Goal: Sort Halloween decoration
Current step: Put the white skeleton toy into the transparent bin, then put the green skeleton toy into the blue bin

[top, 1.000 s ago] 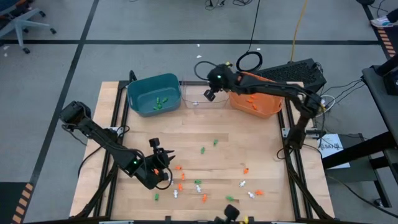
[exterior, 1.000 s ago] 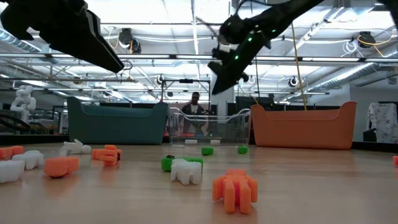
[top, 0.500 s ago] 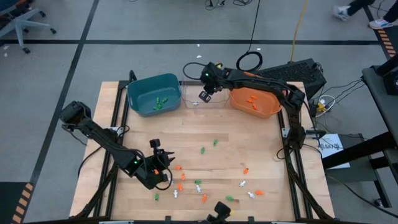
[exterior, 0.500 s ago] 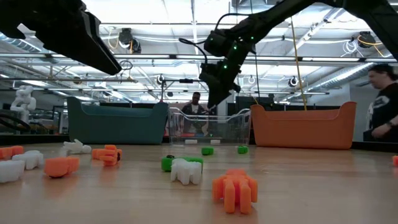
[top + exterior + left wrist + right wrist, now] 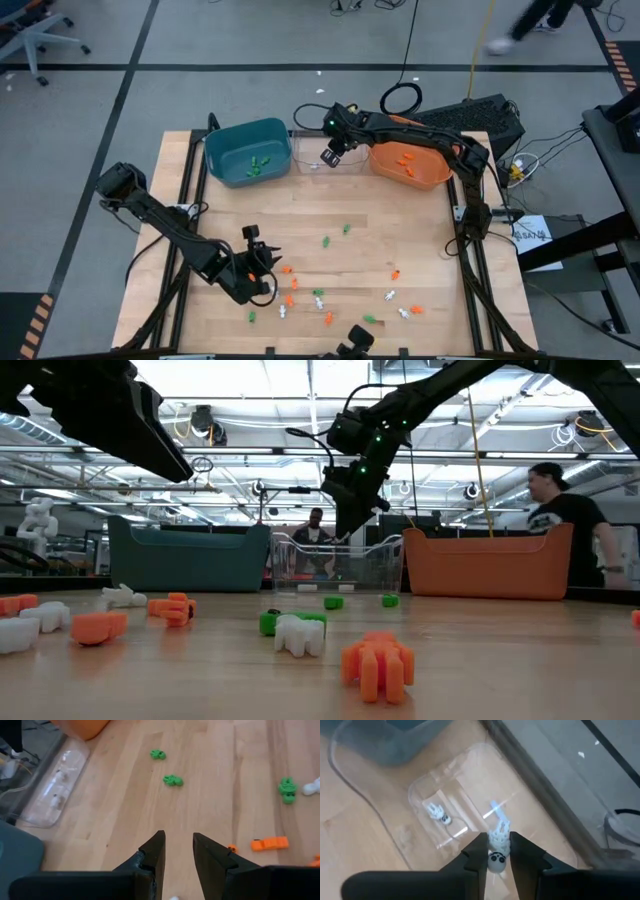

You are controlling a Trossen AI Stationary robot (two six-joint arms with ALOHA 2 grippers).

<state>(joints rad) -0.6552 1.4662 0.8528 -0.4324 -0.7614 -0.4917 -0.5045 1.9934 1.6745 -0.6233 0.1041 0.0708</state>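
Small orange, green and white Halloween trinkets point(image 5: 320, 295) lie scattered on the near half of the wooden table point(image 5: 400, 220). My right gripper point(image 5: 498, 842) hangs over the clear bin point(image 5: 308, 160) at the far edge, part open around a white skeleton trinket point(image 5: 498, 851). Another white skeleton point(image 5: 437, 813) lies on the clear bin's floor. My left gripper point(image 5: 179, 847) stands open above the table near the front left, a little left of the scattered trinkets, with nothing between its fingers. My right gripper has the white skeleton trinket between its two fingers, the round head point(image 5: 497, 861) lying back between them. The body point(image 5: 501, 831) sticks out past the fingertips. The fingers slant down from the right over the clear bin, and the trinket is clear of the bin's floor.
A teal bin point(image 5: 247, 150) with green trinkets stands left of the clear bin, and an orange bin point(image 5: 410, 165) with orange trinkets to its right. A person point(image 5: 560, 510) passes behind the table. Bare wood lies between the bins and the scattered trinkets.
My right gripper has gone down a little over the clear bin, tipping more steeply downward. A person has walked into view behind the table.
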